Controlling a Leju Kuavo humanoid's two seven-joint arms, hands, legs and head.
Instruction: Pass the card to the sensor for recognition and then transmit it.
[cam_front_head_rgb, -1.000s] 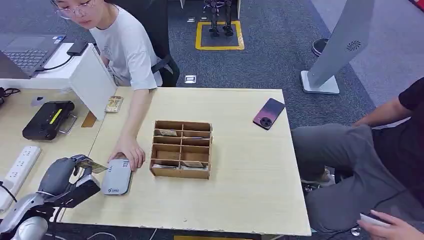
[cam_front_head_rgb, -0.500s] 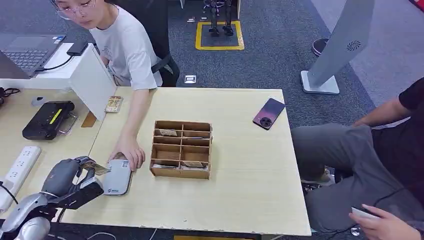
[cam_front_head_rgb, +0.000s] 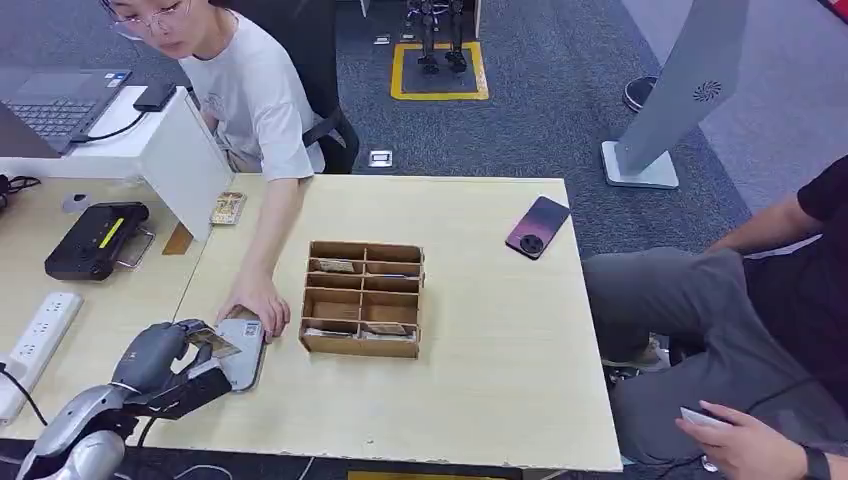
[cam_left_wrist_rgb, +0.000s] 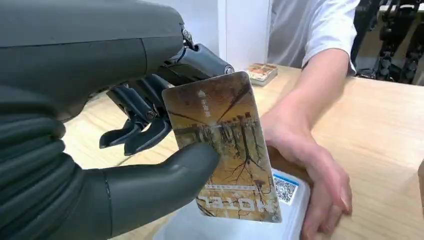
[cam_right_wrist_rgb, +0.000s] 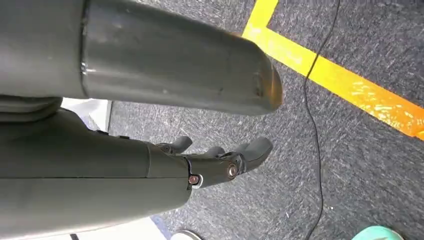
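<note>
My left hand (cam_front_head_rgb: 160, 358) pinches a brown picture card (cam_front_head_rgb: 214, 343) between thumb and fingers at the table's front left. In the left wrist view the card (cam_left_wrist_rgb: 225, 145) hangs over the white-grey sensor (cam_left_wrist_rgb: 235, 227), close above it. The sensor (cam_front_head_rgb: 240, 352) lies flat on the table, left of the wooden box. A person's hand (cam_front_head_rgb: 258, 304) rests on the sensor's far end. My right hand (cam_right_wrist_rgb: 220, 162) hangs over the carpet with its fingers loosely apart and nothing in it.
A wooden compartment box (cam_front_head_rgb: 364, 297) with cards stands mid-table. A phone (cam_front_head_rgb: 537, 226) lies at the far right. A card stack (cam_front_head_rgb: 228, 207), a white divider (cam_front_head_rgb: 185, 160), a black device (cam_front_head_rgb: 95, 238) and a power strip (cam_front_head_rgb: 40, 335) sit left. A seated person's legs (cam_front_head_rgb: 700, 330) are right.
My left hand has moved right with the card, from beside the sensor to over its near edge. The person's hand on the sensor has stayed put.
</note>
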